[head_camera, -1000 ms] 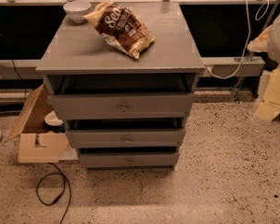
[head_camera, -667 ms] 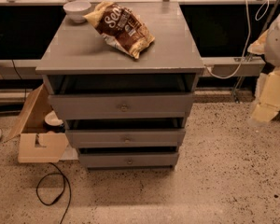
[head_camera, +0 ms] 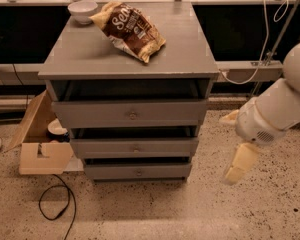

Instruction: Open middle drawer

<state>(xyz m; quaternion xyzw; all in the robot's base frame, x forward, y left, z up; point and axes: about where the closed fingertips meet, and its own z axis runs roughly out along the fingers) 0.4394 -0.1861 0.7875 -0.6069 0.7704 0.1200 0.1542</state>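
— Arm first. What's its pose?

— The arm (head_camera: 285, 101) comes in from the right edge, pale and bulky, and slopes down and to the left. It bends at a rounded joint level with the drawers. Below that, the gripper (head_camera: 238, 165) hangs pointing down and slightly left, over the speckled floor (head_camera: 200, 214).

— And the claw, open or closed?

— Open; it shows as two cream-coloured fingers, spread apart. It touches nothing. It sits well to the right of the cabinet (head_camera: 80, 59), about level with the lowest drawer (head_camera: 110, 172).

— Where's the middle drawer?

— The middle drawer (head_camera: 102, 147) is the second front down. It lies under the top drawer (head_camera: 90, 115) and above the lowest. There's one small round knob (head_camera: 136, 147) at its centre and a dark gap along its upper edge.

— Counts?

— Three drawers, one knob each, so three knobs. One arm, one gripper. On the cabinet top there's one white bowl (head_camera: 83, 10) at the back left corner. One brown chip bag (head_camera: 130, 30) lies just beside it, slanting toward the middle.

— And the floor?

— One open cardboard box (head_camera: 42, 156) stands against the cabinet's left side. Something pale and round (head_camera: 56, 128) sits inside it. One black cable (head_camera: 54, 204) loops in front of the box. One white cord (head_camera: 240, 79) runs along the ledge behind, on the right.
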